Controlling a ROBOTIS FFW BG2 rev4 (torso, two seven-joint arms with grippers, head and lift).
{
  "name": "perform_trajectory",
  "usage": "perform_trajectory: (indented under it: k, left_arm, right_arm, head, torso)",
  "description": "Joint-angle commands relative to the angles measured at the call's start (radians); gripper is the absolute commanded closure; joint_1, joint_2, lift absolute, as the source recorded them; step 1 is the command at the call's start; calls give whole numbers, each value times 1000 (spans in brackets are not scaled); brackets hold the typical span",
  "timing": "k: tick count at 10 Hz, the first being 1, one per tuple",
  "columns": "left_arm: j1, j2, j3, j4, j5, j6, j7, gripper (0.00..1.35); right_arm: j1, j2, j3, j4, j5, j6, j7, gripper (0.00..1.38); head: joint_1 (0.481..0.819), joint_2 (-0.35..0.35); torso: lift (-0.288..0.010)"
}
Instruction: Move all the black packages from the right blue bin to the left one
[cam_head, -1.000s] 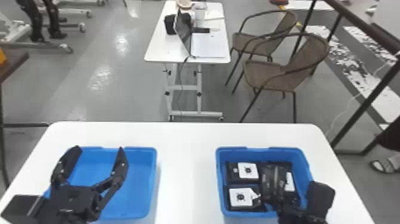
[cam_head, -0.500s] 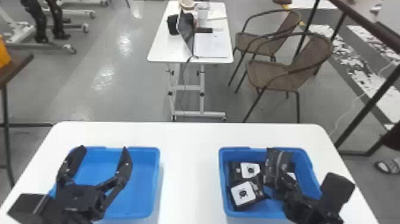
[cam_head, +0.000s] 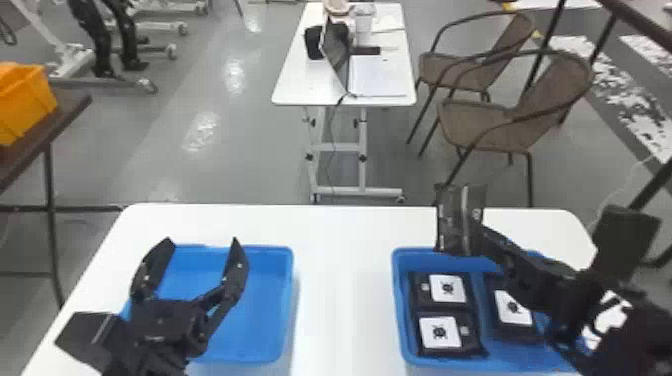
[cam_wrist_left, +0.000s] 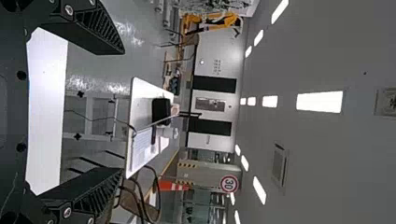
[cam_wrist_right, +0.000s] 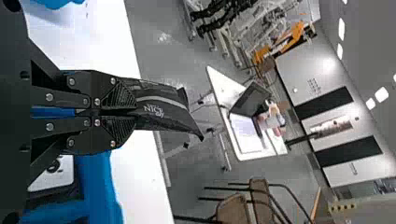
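Slippage is what we are worrying about most: our right gripper (cam_wrist_right: 135, 111) is pinching one black package (cam_head: 460, 220) by its end, fingers closed on it, and much of the pouch is sticking out past the tips. If we are swinging across too fast, that free length may be flapping or working loose over the white table (cam_head: 345, 280). We are holding it by the far rim of the right blue bin (cam_head: 400, 320), so going too low could be snagging it there. Three other packages (cam_head: 440, 332) are lying inside that bin, two toward its left side, one nearer our arm. Our left gripper (cam_head: 202, 242) is sitting at the left blue bin (cam_head: 292, 300), fingers spread wide with nothing between them; without careful aim, we could be knocking the package against those fingers while lowering it.
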Motion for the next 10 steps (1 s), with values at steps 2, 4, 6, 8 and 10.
perform_trajectory:
  k: [2,4,6,8,10]
  left_arm:
    - [-9,-3,0,8,35,13,2,130]
    - [-38,-5,-14,28,135,53,2,125]
    - [-121,18,-14,61,397,168,-71,122]
    - [-204,49,-22,74,656,275,-143,96]
    - [-265,48,-17,75,745,326,-195,87]
  right_arm:
    - [-112,10,-13,22,-69,88,123,1088]
    - [-244,8,20,131,-73,131,326,1088]
    - [-339,-18,89,239,-102,131,462,1087]
    - [-408,-36,139,329,-102,129,573,1088]
    - [-462,-36,184,434,-122,138,671,1088]
  head:
    - [695,62]
    - [695,119]
    - [695,159]
    - [695,184]
    - [695,183]
  torso:
    - [-40]
    - [-40]
    - [-40]
    - [-40]
    - [-40]
